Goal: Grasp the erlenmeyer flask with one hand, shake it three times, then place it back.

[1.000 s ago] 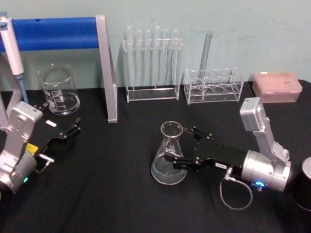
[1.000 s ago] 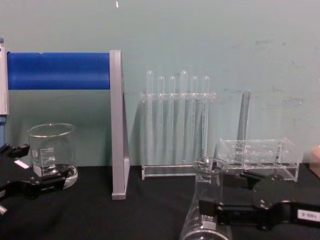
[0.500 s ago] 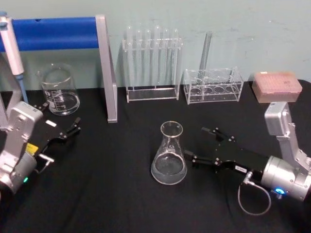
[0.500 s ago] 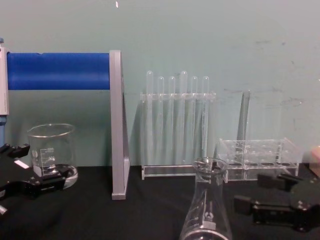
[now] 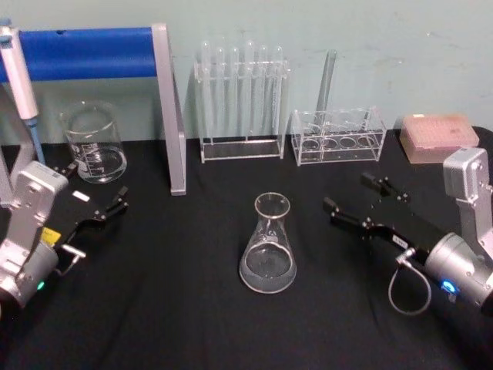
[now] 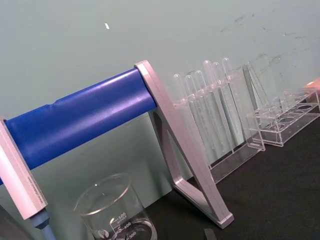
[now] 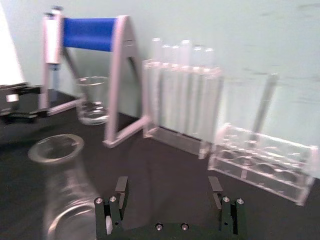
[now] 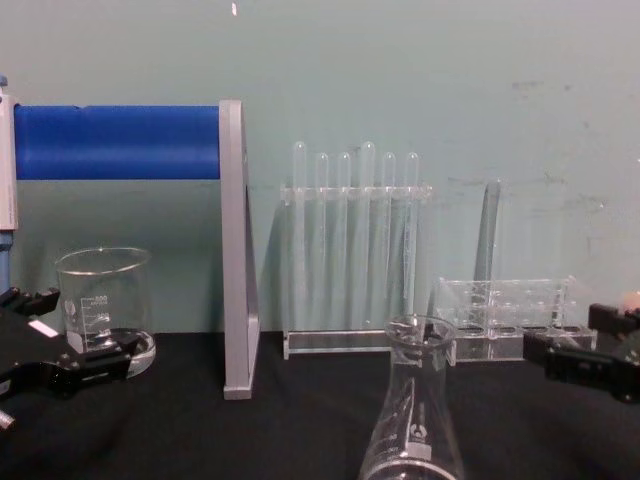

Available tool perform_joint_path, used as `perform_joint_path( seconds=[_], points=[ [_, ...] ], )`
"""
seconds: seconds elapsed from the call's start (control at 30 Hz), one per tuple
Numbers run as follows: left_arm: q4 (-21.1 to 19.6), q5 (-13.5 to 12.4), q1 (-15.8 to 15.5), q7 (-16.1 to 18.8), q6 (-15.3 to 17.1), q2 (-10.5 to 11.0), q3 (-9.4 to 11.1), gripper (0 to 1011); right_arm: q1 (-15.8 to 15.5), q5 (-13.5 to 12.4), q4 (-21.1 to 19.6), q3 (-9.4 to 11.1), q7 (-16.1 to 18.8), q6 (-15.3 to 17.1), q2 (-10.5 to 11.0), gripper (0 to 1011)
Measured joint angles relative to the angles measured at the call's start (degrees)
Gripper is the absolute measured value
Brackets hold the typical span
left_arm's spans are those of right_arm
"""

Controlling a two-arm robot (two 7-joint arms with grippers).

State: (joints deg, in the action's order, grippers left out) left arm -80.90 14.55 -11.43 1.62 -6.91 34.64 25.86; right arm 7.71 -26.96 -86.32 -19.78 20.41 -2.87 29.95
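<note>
Glass erlenmeyer flask (image 5: pixel 268 245) upright — small white mark unreadable, right hand (image 5: pixel 360 199) spread wide, apart.

Surface: black table (image 5: pixel 169 308) | On it: erlenmeyer flask (image 5: pixel 268 247); beaker (image 5: pixel 94 144); two clear tube racks (image 5: pixel 240 104), (image 5: pixel 337 136); blue-barred stand (image 5: pixel 166 108); pink box (image 5: pixel 437 137)

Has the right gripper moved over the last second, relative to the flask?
Yes. The right gripper, open, has pulled back to the robot's right, away from the erlenmeyer flask, whose neck it straddled; the flask stands upright, free, on the table.
</note>
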Motion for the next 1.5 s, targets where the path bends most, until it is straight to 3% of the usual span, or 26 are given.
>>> perform_joint_path(
  seconds=[0.3,0.53,0.93,1.5],
  points=[
    [0.0,0.0,0.0,0.0,0.0,0.0,0.0,1001,3.02,5.93,3.93,0.54,-8.69,1.7,-4.78,1000],
    [0.0,0.0,0.0,0.0,0.0,0.0,0.0,1001,5.04,8.11,6.85,1.12,-11.68,3.67,-7.46,1000],
    [0.0,0.0,0.0,0.0,0.0,0.0,0.0,1001,6.49,9.49,10.11,2.15,-10.93,5.16,-9.35,1000],
    [0.0,0.0,0.0,0.0,0.0,0.0,0.0,1001,6.5,10.15,10.61,3.05,-8.62,6.06,-9.89,1000]
  ],
)
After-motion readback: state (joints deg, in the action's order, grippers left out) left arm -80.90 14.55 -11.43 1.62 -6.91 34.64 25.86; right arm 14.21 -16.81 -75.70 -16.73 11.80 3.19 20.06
